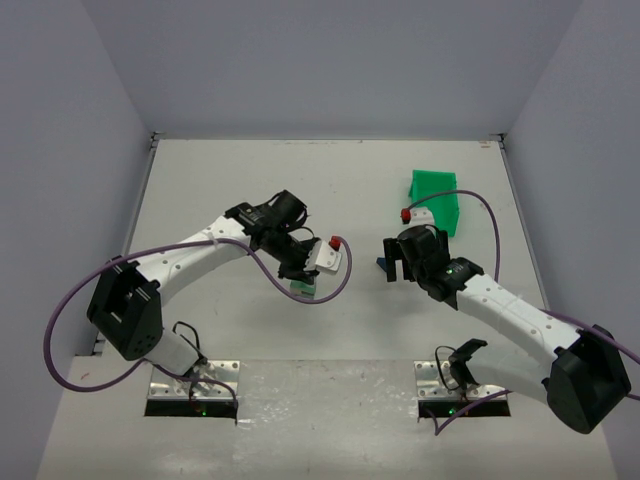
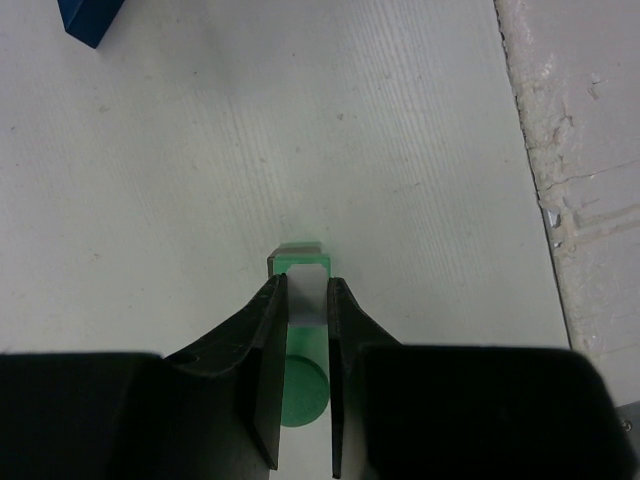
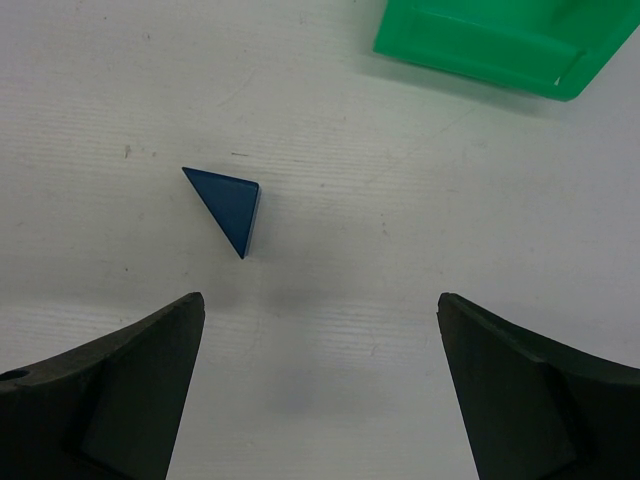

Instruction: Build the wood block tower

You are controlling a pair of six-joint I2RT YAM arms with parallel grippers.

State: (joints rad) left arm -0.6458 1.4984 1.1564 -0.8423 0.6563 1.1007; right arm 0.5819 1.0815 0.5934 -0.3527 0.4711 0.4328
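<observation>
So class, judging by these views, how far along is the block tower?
Done: no stack that I can see. In hand: the left gripper is shut on a light green block. Left: the blue wedge lies loose near the open right gripper, not yet picked up.

one blue wedge point(image 3: 228, 205), one green block point(image 2: 298, 263), one bin point(image 3: 480, 40)

Place: robot lab, test cell.
Walls point(image 1: 330, 60): plain grey, closing in three sides.
Table point(image 1: 220, 190): white board under the fingers point(image 3: 130, 400).
Arms point(image 1: 190, 255): two, bolted to plates point(image 1: 222, 370); cables point(image 1: 50, 340) loose.
</observation>
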